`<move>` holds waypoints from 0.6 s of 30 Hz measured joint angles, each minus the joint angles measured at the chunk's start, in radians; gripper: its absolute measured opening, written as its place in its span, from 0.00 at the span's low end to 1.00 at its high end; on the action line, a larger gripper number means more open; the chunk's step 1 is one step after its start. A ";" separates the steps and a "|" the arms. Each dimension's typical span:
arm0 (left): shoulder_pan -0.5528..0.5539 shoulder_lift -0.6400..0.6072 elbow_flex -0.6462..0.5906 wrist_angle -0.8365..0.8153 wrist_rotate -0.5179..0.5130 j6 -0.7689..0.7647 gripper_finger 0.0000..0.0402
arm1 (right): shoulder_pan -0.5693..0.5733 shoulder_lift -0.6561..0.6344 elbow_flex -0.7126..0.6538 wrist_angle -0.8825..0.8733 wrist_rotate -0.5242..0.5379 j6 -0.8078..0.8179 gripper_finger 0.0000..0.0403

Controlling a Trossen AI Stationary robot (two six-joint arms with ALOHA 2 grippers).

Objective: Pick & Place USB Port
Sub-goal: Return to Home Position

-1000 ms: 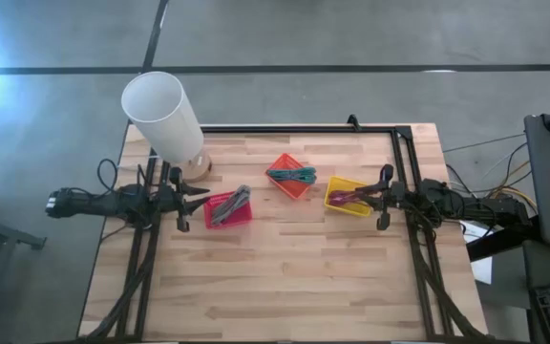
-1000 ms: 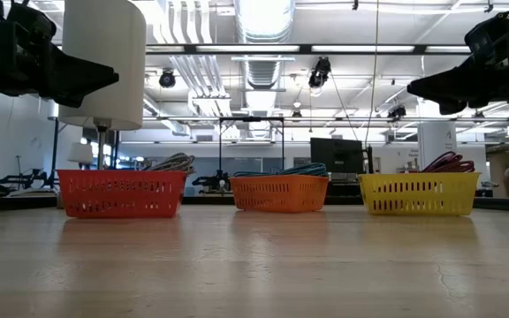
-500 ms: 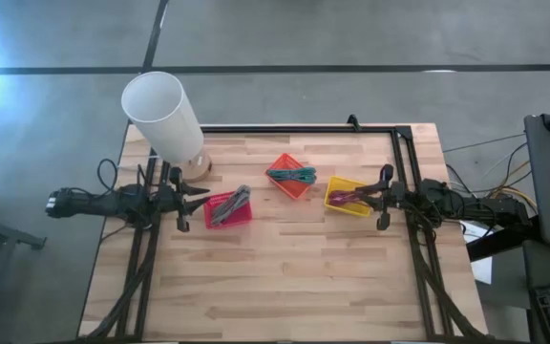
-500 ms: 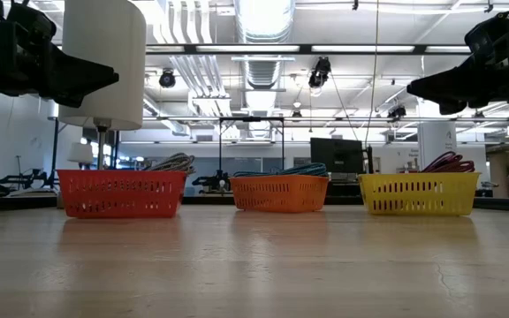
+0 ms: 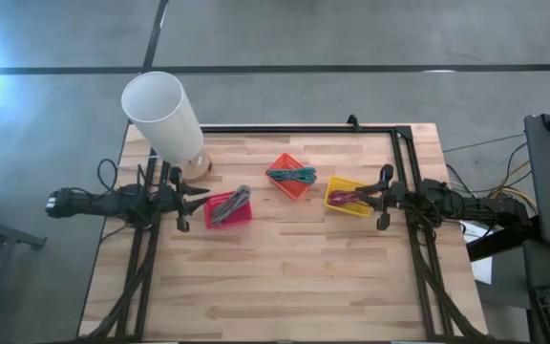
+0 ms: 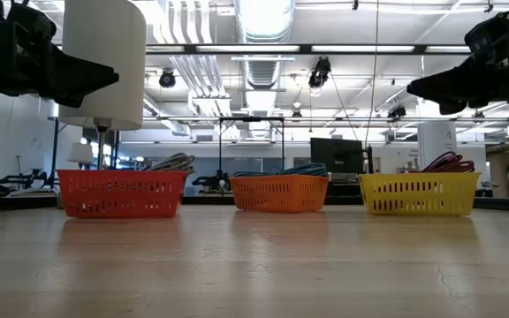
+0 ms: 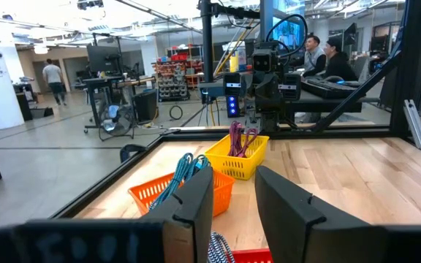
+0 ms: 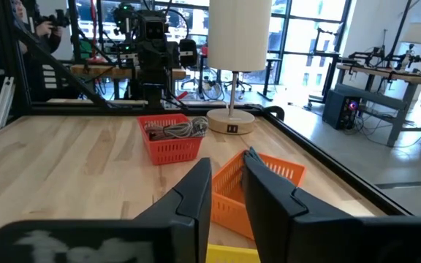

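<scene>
Three small baskets stand in a row on the wooden table. The red basket [image 5: 228, 208] holds grey cables, the orange basket [image 5: 290, 176] teal cables, the yellow basket [image 5: 349, 196] purple cables. My left gripper [image 5: 193, 198] hovers level just left of the red basket, above the table, fingers open [image 7: 234, 175]. My right gripper [image 5: 374, 197] hovers level at the yellow basket's right side, also open [image 8: 227, 161]. In the low view both grippers [image 6: 109, 78] [image 6: 414, 86] hang well above the baskets' rims. Neither holds anything.
A white-shaded lamp [image 5: 165, 115] stands on its round base at the far left of the table, behind the red basket. A black frame [image 5: 351, 127] runs along the far and right edges. The near half of the table [image 5: 285, 277] is bare wood.
</scene>
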 joint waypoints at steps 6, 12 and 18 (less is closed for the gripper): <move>0.000 0.000 0.000 0.000 0.000 0.000 0.27 | 0.000 0.000 0.000 0.000 0.000 0.000 0.16; 0.000 0.000 0.000 0.000 0.000 0.000 0.27 | 0.000 0.000 0.000 0.000 0.000 0.000 0.17; 0.000 0.000 0.000 0.000 0.000 0.000 0.27 | 0.000 0.000 0.000 0.000 0.000 0.000 0.19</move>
